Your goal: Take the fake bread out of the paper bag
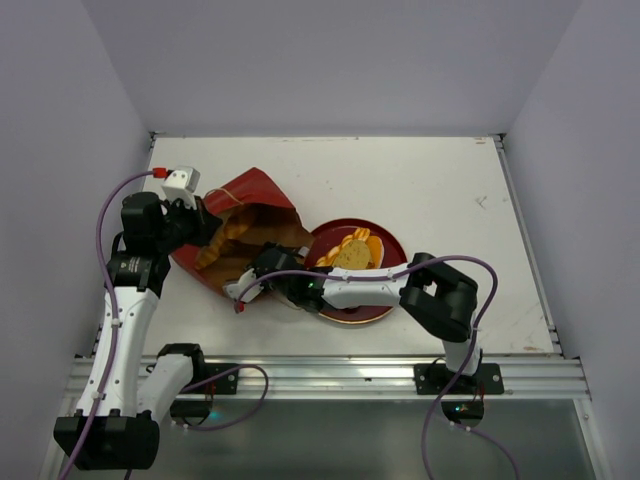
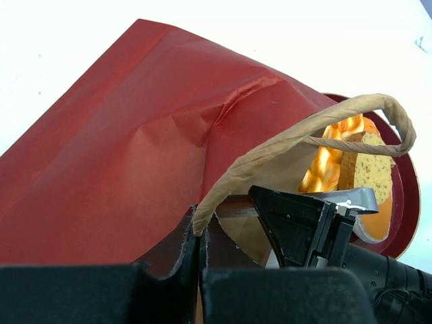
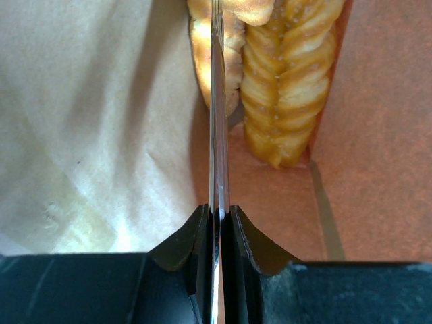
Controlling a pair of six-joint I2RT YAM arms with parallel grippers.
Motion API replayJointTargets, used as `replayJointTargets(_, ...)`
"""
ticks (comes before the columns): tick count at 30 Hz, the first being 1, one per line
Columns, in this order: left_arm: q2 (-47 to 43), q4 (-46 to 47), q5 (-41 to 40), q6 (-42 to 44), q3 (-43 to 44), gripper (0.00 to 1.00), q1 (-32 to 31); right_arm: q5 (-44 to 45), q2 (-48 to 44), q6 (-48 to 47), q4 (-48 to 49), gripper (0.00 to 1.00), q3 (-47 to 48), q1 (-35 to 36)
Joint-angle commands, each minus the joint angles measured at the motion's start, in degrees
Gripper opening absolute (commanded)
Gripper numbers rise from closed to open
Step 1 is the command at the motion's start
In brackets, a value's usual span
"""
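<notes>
The dark-red paper bag lies on its side at the left, mouth toward the plate. My left gripper is shut on its paper rim, holding the mouth up; the jaws pinch the paper. My right gripper reaches into the mouth, shut on a thin flat metal strip that runs toward two ridged golden loaves lying inside on the brown kraft lining. A round tan slice and a twisted stick lie on the plate.
The round dark-red plate sits just right of the bag's mouth, under the right arm. The right gripper's black body fills the bag opening in the left wrist view. White table stretches behind and to the right, walls all around.
</notes>
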Motion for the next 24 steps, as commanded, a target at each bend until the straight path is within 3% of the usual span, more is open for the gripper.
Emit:
replayJointTargets(1,-0.4,0.2,-0.3,0.2,2.2,0.00,0.5,-1.5,-2.8,3.3,-0.7,0.03,1.8,-0.1)
replayJointTargets(18,-2.1,-0.7,-2.5,0.7,1.9,0.00,0.5,-2.4,-11.7,13.9,-6.7,0.01,-1.5,-6.9)
replayJointTargets(24,-2.3,-0.3,-0.7,0.2,1.6,0.00,0.5,-5.1,-11.2,20.7,-13.0,0.06,2.1,-7.1)
